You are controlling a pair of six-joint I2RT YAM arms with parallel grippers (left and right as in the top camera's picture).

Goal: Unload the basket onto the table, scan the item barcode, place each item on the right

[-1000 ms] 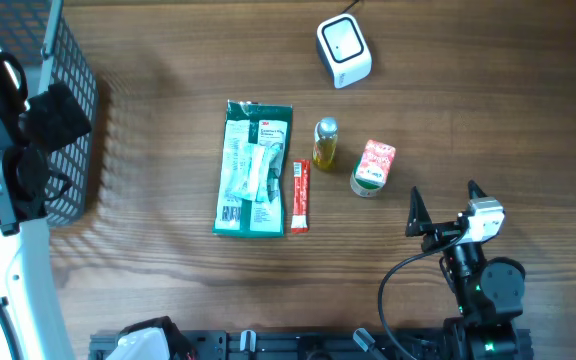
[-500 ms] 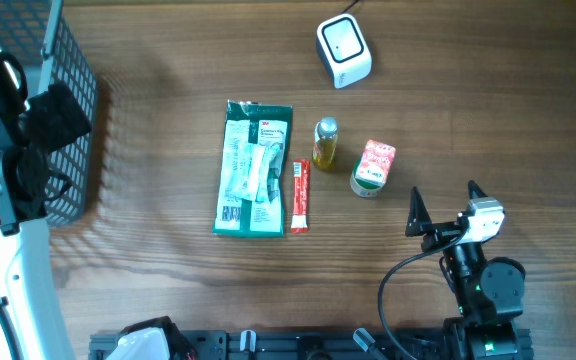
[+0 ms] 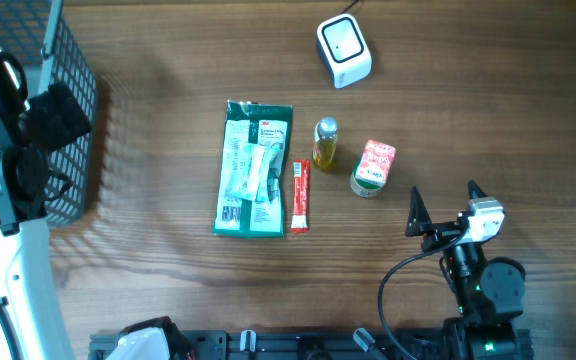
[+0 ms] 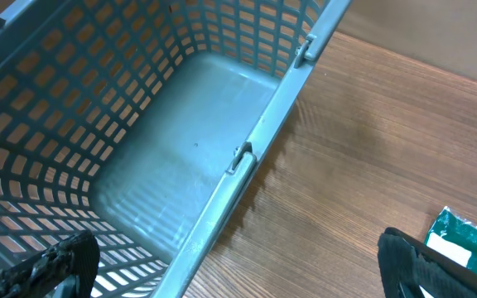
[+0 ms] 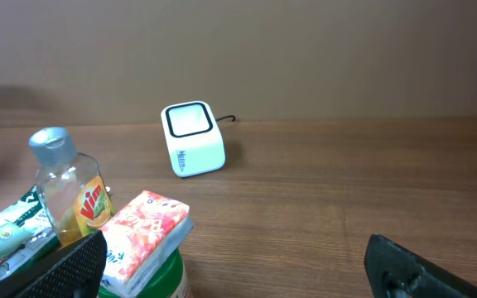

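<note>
The right fingers [image 3: 415, 212] are wide open and hold nothing, low on the right of the overhead view. The left fingers [image 4: 52, 266] are wide open too, above the basket [image 4: 180, 165] at the left edge. I think the job is only starting: no item is picked up yet. The closest item to the right fingers is the red and white pack [image 3: 373, 165], up and left of them, not touching. Further left on the table [image 3: 148, 270] lie the little Vim bottle [image 3: 325, 143], the red stick pack [image 3: 300, 196] and the green 3M pack [image 3: 254, 168]. The white scanner [image 3: 343, 50] sits near the top, well apart from the fingers. The next move, I think, is to reach for one item, close on it, and show its barcode to the scanner
</note>
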